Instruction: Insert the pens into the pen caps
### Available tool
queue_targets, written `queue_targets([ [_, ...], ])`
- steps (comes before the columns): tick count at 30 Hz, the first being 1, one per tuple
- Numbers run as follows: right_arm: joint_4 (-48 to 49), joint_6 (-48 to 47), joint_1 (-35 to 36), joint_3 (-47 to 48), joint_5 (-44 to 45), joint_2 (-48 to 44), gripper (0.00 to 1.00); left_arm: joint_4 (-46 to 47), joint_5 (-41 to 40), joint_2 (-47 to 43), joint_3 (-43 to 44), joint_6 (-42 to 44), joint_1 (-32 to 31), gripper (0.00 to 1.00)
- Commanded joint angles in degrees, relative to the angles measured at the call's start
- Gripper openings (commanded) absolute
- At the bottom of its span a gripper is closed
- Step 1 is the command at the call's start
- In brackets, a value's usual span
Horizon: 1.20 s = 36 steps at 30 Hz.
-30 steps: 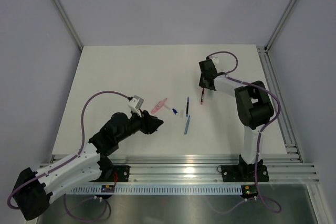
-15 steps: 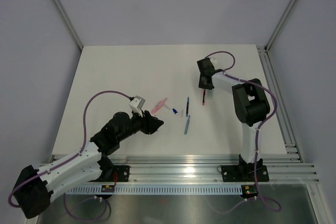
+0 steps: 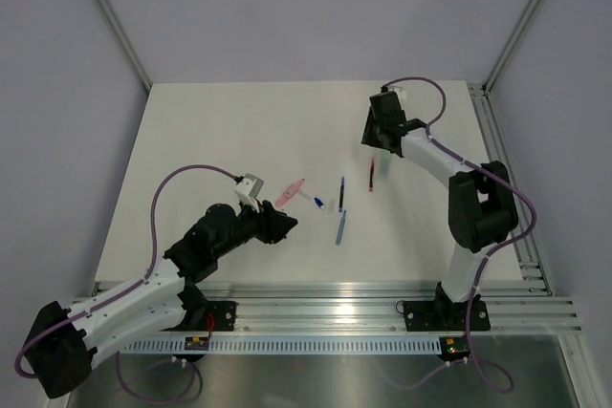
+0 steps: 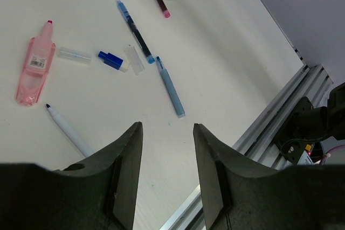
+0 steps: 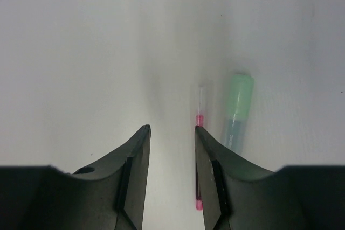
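Observation:
My left gripper (image 3: 283, 225) is open and empty, well above the table just near of the pens (image 4: 167, 127). Beyond it lie a pale pink highlighter (image 4: 35, 65), a white pen with a dark tip (image 4: 67, 129), a dark blue pen (image 4: 135, 29) and a light blue pen (image 4: 170, 85). My right gripper (image 3: 379, 143) is open and empty (image 5: 171, 129), hovering above the red pen (image 5: 200, 119) and the mint green cap (image 5: 237, 109), which lie side by side. In the top view the red pen (image 3: 371, 177) lies just near of that gripper.
A small blue piece (image 4: 110, 60) and two short clear tubes (image 4: 74, 54) lie between the pink highlighter and the dark blue pen. The aluminium rail (image 3: 335, 308) runs along the table's near edge. White walls and frame posts (image 3: 110, 16) enclose the back.
My right arm has pulled back and up from the red pen, with its elbow swung out to the right. The left arm and the pens have stayed put.

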Motion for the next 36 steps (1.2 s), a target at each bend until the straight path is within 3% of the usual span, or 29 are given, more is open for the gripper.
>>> queue_targets([
  [1,0.6,1.1,0.7,-2.8,-2.9,-7.4,0.45,1.8,-2.8,-1.5,0.2,1.5,0.0,0.45],
  [11,-1.8,6.0,13.2,-12.8,2.4,-12.7,0.42,-0.5,-9.8,-6.2,-1.0,1.3,0.0,0.45],
  [24,-2.3,9.9,25.5,-10.2,0.9,-7.4,0.37,-5.7,-19.9,-10.0,-1.1,-0.5,0.1,0.45],
  [30,-9.0,9.2,24.5,-5.4,11.2,-2.3,0.37,-7.1,-23.0,-14.0,-2.1,-1.2,0.1,0.45],
  [36,-8.2,8.9,20.2,-4.6,10.4,-0.6,0.37,-6.4,-21.0,-12.2,-1.8,-1.4,0.1,0.45],
])
